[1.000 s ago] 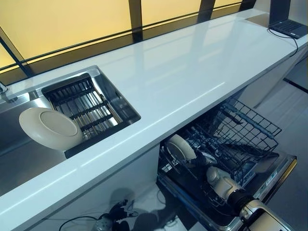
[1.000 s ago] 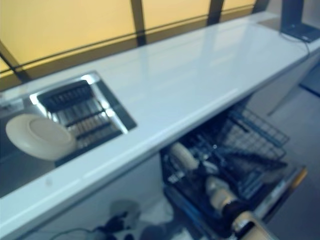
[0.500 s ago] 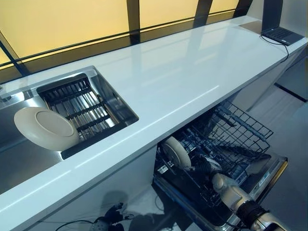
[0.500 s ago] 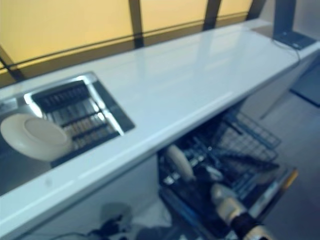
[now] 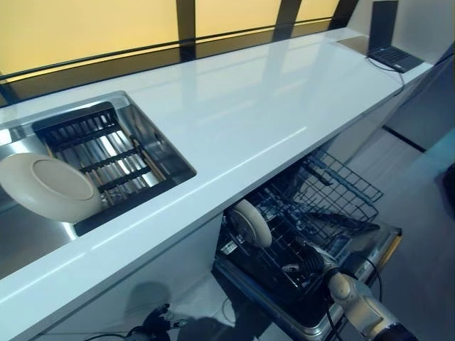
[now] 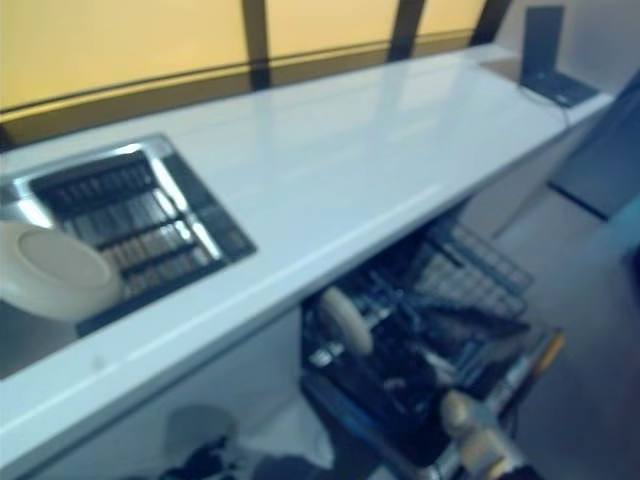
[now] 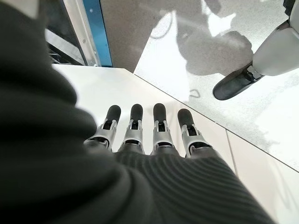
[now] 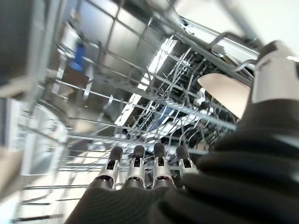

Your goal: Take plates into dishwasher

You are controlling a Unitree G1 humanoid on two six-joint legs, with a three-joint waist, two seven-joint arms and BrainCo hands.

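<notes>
Left eye view: right hand (image 5: 311, 261), fingers straight and empty, has drawn back from the round cream plate (image 5: 249, 222) standing in the dishwasher's wire rack (image 5: 334, 193); left hand (image 7: 149, 140) likewise open.

Two plates (image 5: 48, 187) (image 5: 250, 222) — one laptop (image 5: 387, 44)

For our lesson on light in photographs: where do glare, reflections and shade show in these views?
Left eye view: the white countertop mirrors the dark window bars as streaks, the sink glints along its steel wall, and the dishwasher rack sits in shade under the counter. Right wrist view: the rack's wires catch bright highlights.
</notes>
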